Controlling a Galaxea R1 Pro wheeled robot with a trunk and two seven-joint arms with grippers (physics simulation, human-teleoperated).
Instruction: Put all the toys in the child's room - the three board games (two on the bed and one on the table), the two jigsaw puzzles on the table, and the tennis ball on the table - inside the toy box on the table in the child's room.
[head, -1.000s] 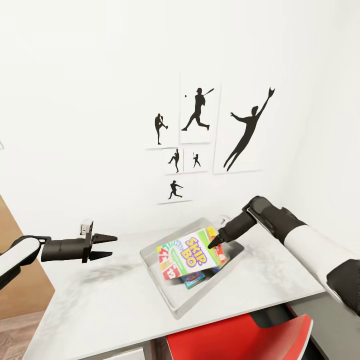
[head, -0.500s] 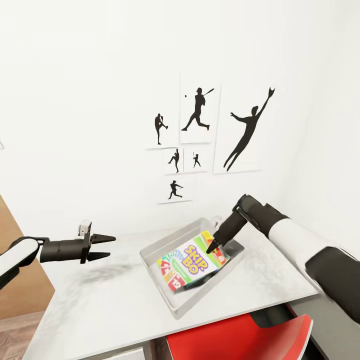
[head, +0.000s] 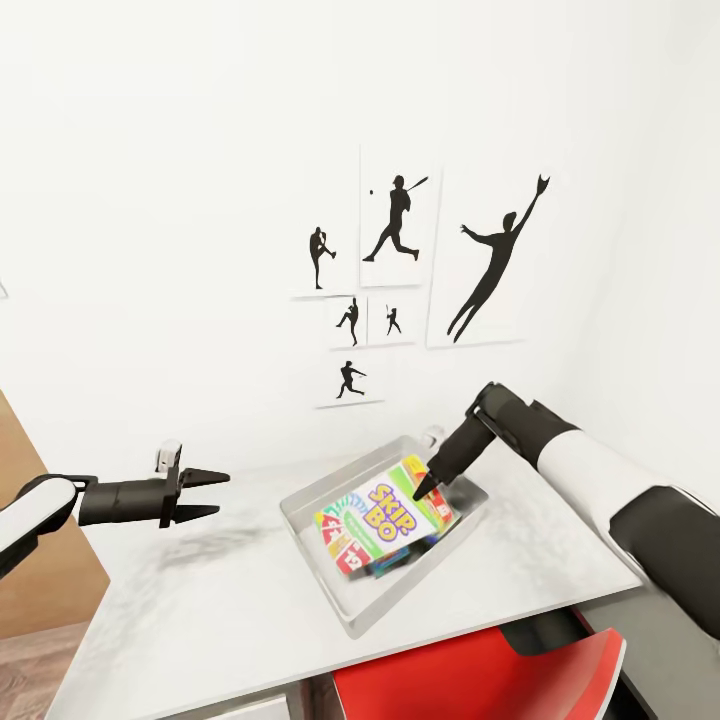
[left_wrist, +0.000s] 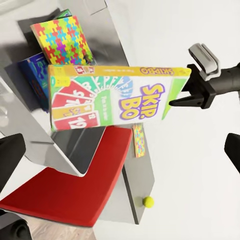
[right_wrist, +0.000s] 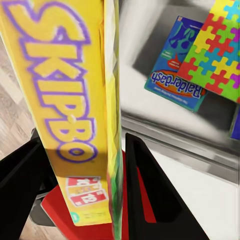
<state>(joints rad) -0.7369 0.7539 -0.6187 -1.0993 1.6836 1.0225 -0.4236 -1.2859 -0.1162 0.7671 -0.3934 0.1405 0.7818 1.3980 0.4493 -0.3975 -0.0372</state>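
Note:
My right gripper (head: 428, 487) is shut on the far edge of the SKIP-BO board game (head: 385, 515), holding it tilted just over the toy box (head: 330, 590) on the table (head: 200, 610). The right wrist view has the box (right_wrist: 75, 100) between my black fingers (right_wrist: 150, 190). Beneath it in the tray lie a blue board game (right_wrist: 177, 70) and a jigsaw puzzle (right_wrist: 220, 50), also in the left wrist view as the jigsaw puzzle (left_wrist: 62, 40). A second jigsaw puzzle (left_wrist: 138, 140) and the tennis ball (left_wrist: 148, 201) appear near the red chair. My left gripper (head: 205, 492) hovers open over the table's left.
A red chair (head: 480, 670) stands tucked against the table's near edge, below the toy box. Black baseball-player posters (head: 400, 260) hang on the white wall behind. Brown wood shows at the far left (head: 40, 580).
My right gripper has carried the SKIP-BO box lower and a little further back into the toy box. The left arm has barely moved.

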